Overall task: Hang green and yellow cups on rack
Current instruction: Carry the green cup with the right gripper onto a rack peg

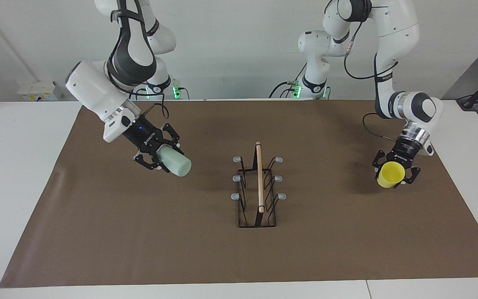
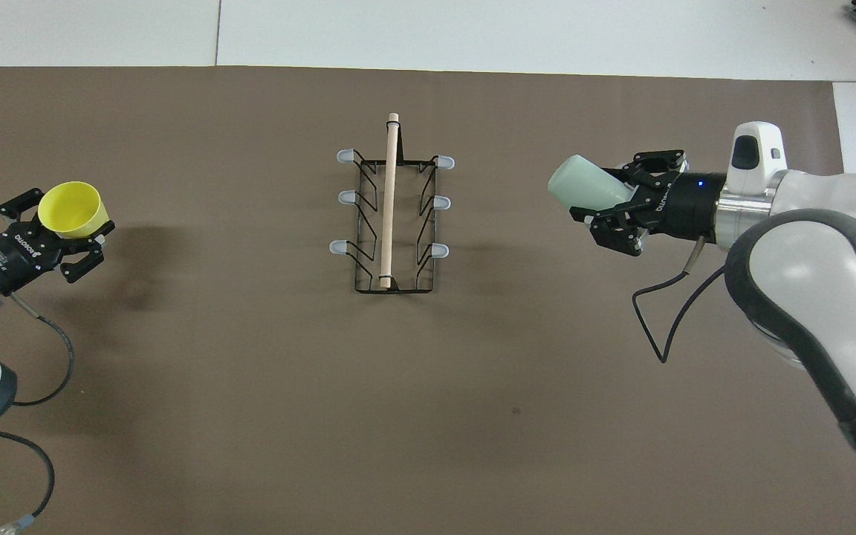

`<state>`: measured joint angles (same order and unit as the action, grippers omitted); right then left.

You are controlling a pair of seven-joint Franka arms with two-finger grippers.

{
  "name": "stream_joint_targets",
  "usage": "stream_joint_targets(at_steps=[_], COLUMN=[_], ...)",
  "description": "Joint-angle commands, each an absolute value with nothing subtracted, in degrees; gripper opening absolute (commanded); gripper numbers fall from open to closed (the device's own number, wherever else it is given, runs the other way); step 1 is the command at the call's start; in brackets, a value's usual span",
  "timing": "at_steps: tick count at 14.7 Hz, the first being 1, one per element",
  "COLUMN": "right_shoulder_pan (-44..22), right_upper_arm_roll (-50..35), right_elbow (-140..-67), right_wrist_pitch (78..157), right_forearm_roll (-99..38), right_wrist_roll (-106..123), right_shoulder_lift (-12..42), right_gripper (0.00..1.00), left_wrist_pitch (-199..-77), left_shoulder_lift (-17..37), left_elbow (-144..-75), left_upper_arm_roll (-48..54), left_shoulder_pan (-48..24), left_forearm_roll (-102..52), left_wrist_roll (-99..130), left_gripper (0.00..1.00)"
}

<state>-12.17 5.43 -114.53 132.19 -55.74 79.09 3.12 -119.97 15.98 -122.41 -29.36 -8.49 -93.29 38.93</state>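
The right tool (image 1: 165, 160) is hanging in the air over the brown mat (image 1: 139, 232) toward the right arm's end of the table (image 1: 15, 166), and its fingers are pinching the green cup (image 1: 175, 162). That cup is lying nearly on its side in the grip, raised off the mat, with its closed base pointing toward the rack (image 1: 258, 189). In the overhead view the same right tool (image 2: 625, 212) is coming in slanted down from its arm, with the green cup (image 2: 588, 187) sticking out of its front toward the rack (image 2: 391, 215), well apart from it.

The rack is standing on the mat at the middle of the table, between the two arms. Its wooden rod (image 1: 259, 176) is running along the top, pointing away from the robots, with three grey-tipped prongs (image 1: 237, 159) sticking out on each side. Nothing is hanging on the prongs.

The left tool (image 1: 395, 174) is hovering over the mat toward the left arm's end of the table, pointing slightly down, and is pinching the yellow cup (image 1: 389, 175) at its wall. The cup is tilting, with its open mouth showing. In the overhead view the left tool (image 2: 56, 238) is holding the yellow cup (image 2: 71, 210) with the mouth facing up toward the camera, well apart from the rack.
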Motion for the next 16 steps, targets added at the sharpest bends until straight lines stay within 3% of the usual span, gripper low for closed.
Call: stream_joint_targets(at_steps=[1,9,16], right_shoulder_pan=[-11.9,-20.6,-25.6], right_upper_arm_roll=[5.0,5.0,4.9], right_elbow=[-119.3,-123.2,-126.4], right_wrist_pitch=[133.1,140.2,139.0], right_forearm_roll=[-66.1,-112.6,-131.1], right_wrist_roll=[87.3,114.0,126.9], right_shoulder_lift=[-0.2,-2.0,-0.2], right_gripper=[0.0,0.0,0.0], left_wrist_pitch=[-127.0,-127.3,-121.6], left_shoulder_lift=[10.0,1.1,-1.5], left_elbow=[-122.6,-118.6,-110.5], left_upper_arm_roll=[-27.8,-23.5,-18.5], left_shoulder_pan=[-8.2,-4.2,-2.5], left_forearm_roll=[-82.8,-56.0,-31.1], left_wrist_roll=[41.1,49.3,53.5], left_gripper=[0.17,0.16,0.16])
